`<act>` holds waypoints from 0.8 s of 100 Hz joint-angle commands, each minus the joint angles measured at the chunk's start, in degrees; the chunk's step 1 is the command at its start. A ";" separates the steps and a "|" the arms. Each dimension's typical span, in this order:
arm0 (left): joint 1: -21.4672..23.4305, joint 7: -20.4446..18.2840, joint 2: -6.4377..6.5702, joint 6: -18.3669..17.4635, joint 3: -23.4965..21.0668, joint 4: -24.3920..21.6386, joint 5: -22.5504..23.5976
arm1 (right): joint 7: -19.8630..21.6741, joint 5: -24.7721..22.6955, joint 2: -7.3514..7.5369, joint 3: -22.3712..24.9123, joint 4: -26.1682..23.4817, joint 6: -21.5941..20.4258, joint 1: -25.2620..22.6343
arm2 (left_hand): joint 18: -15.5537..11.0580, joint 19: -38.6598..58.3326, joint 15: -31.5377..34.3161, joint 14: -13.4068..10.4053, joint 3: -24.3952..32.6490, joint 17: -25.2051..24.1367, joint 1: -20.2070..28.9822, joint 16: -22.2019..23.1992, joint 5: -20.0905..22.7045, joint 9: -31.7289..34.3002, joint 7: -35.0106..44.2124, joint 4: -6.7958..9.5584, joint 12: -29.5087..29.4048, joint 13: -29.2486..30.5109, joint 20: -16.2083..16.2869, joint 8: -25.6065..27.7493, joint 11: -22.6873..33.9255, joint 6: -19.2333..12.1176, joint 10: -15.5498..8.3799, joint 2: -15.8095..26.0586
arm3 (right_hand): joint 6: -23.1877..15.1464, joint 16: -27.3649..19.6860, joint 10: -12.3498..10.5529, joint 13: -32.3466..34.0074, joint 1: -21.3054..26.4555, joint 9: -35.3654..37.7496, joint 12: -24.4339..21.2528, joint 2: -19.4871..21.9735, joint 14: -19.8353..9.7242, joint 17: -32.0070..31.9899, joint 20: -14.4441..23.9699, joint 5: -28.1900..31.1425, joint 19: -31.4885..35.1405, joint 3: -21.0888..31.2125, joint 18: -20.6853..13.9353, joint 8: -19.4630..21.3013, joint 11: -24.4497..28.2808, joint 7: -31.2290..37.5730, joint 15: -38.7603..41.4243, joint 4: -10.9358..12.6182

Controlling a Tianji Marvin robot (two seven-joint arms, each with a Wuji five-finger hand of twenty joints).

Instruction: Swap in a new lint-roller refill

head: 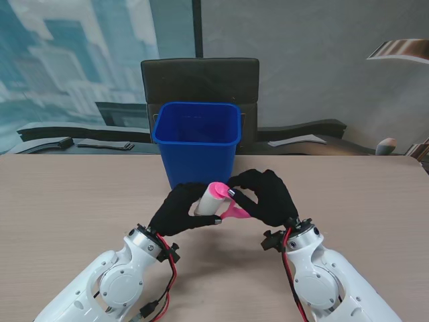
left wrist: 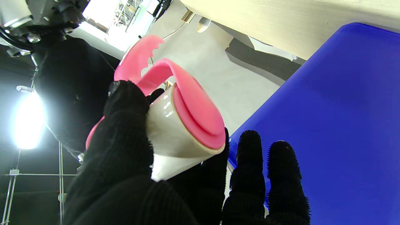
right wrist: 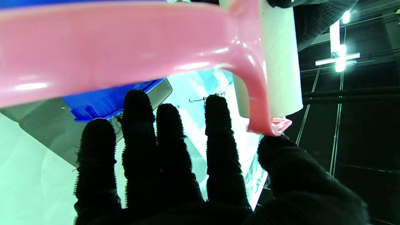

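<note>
A: Where is the lint roller point(head: 216, 199) sitting right now?

B: It is hanging in the air between the two gloved hands, just in front of the blue bin point(head: 197, 142), clear of the table point(head: 67, 201). The white refill point(left wrist: 170, 137) is still riding on the pink holder point(right wrist: 103, 47).

A: Who is gripping what?

B: The left hand point(head: 179, 211) is wrapping thumb and fingers around the refill's barrel. The right hand point(head: 268, 196) is less certain: its four fingers point(right wrist: 218, 140) are lying stretched out near the pink handle and the thumb is touching the holder's end, so I cannot tell whether it is truly clamping the handle or only steadying it.

A: So how far along are we?

B: Early, I am judging. The roll is not yet coming off the holder, nothing is visibly going into the bin, and no fresh refill is showing anywhere on the table.
</note>
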 commanded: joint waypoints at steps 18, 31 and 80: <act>-0.41 0.19 -0.11 -1.38 0.34 0.41 1.42 | 1.24 0.52 -0.16 -0.95 0.51 0.02 0.55 | -0.48 1.33 1.17 -0.42 8.13 -0.19 9.83 0.52 3.19 -0.77 9.74 3.45 0.51 -1.32 0.56 1.09 0.59 -9.45 -1.73 8.54 | -0.80 0.47 -1.03 -0.19 1.20 -1.07 0.92 -2.71 -3.54 -0.41 0.89 0.08 -0.79 -0.06 0.08 -0.18 -0.12 0.58 -0.48 1.57; -0.46 0.12 -0.07 -1.03 0.34 0.40 1.59 | 0.92 0.14 -0.15 -0.88 0.50 -0.13 0.49 | -0.42 1.30 1.15 -0.27 8.19 -0.21 9.91 0.51 3.23 -0.80 9.72 3.49 0.49 -1.39 0.55 1.06 0.57 -9.34 -1.60 8.51 | -1.16 0.47 -1.22 -0.05 1.36 -0.96 0.89 -3.43 -3.70 -0.27 0.93 -0.98 -0.78 0.17 0.05 -0.23 -0.26 0.47 -0.49 1.54; 0.43 0.52 0.02 0.44 -1.12 -0.68 2.51 | 7.19 -4.58 1.91 7.08 -3.69 -4.44 -4.95 | -0.31 1.21 1.18 -0.18 8.24 -0.25 9.83 0.51 3.38 -0.72 9.67 3.52 0.45 -1.33 0.50 1.09 0.48 -9.38 -1.55 8.42 | -2.04 -1.17 -3.46 -0.59 -1.41 -2.73 0.01 -15.06 -5.30 -2.79 -0.36 -3.03 -6.89 2.66 -0.55 2.04 -4.87 -4.53 -7.18 1.25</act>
